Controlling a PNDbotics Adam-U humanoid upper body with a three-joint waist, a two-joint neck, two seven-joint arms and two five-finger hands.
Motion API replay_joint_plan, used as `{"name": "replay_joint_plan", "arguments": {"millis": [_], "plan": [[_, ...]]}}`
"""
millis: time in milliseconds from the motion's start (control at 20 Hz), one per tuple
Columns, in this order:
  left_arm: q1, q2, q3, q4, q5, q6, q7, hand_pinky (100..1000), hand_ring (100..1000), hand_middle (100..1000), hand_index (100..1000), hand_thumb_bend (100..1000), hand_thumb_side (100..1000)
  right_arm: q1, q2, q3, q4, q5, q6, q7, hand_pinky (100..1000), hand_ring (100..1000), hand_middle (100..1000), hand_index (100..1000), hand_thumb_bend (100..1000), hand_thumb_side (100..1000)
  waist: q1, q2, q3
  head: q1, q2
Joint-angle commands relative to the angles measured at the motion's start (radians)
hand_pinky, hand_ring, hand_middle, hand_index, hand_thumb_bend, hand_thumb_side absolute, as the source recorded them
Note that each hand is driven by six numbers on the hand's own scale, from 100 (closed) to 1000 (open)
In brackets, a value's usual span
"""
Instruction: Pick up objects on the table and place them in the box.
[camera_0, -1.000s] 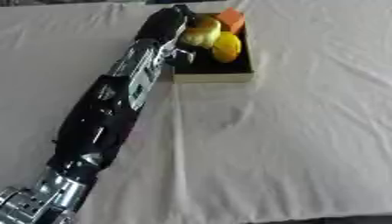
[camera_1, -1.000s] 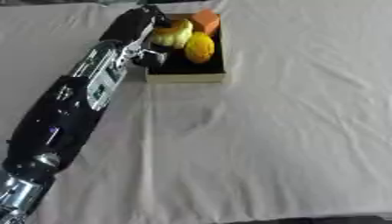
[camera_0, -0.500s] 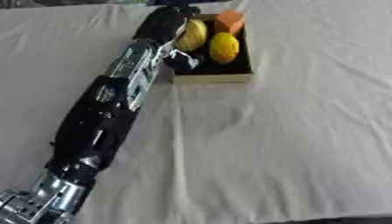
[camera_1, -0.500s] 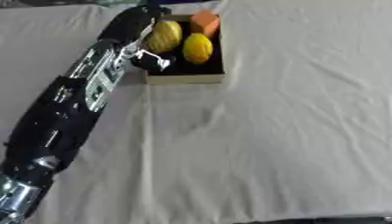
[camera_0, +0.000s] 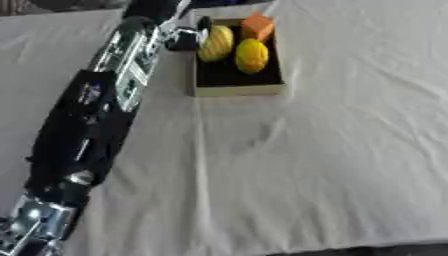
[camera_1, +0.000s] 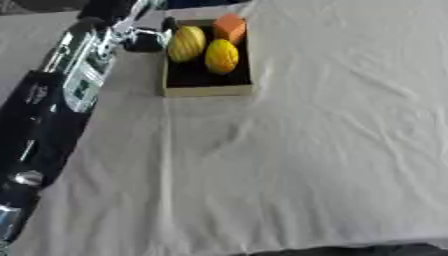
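Box (camera_0: 238, 90) at the far middle of the cloth-covered table (camera_0: 350, 150), holding a yellow fruit, a bread roll and an orange block (camera_0: 257, 26); left hand (camera_0: 185, 37) beside its left wall, finger state not discernible; box liable to be knocked askew on withdrawal

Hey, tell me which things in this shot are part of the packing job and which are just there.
Part of the job:
box
ribbed yellow piece, in the box
smooth yellow piece, in the box
orange block, in the box
left hand, at the box's left wall

Just there:
white tablecloth
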Motion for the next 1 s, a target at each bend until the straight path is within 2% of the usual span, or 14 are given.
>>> {"name": "replay_joint_plan", "arguments": {"millis": [50,300,600,850,1000], "plan": [[0.020,0.086,0.060,-0.093,0.049,-0.047,0.045,840,807,756,882,100,118,-0.003,-0.039,-0.018,-0.015,0.002,-0.005,-0.015,969,852,669,842,100,543,-0.002,-0.027,0.006,-0.022,0.005],[0.128,0.197,0.141,-0.214,0.124,-0.119,0.120,828,793,736,863,100,146,0.001,-0.044,-0.024,-0.015,0.007,-0.012,-0.027,967,851,670,842,100,542,-0.006,-0.028,0.017,-0.040,0.002],[0.278,0.304,0.223,-0.364,0.216,-0.137,0.212,821,788,731,850,100,154,0.000,-0.054,-0.033,-0.015,0.016,-0.030,-0.046,964,850,671,841,100,541,-0.013,-0.019,0.025,-0.050,-0.003],[0.409,0.314,0.299,-0.495,0.296,-0.137,0.293,818,787,729,847,100,179,-0.001,-0.055,-0.038,-0.015,0.021,-0.040,-0.055,962,850,670,841,100,541,-0.020,-0.007,0.030,-0.045,-0.015],[0.488,0.306,0.323,-0.574,0.346,-0.124,0.342,815,784,724,845,100,190,0.001,-0.057,-0.041,-0.015,0.024,-0.045,-0.061,962,849,670,841,100,541,-0.023,-0.001,0.031,-0.043,-0.021]]}}
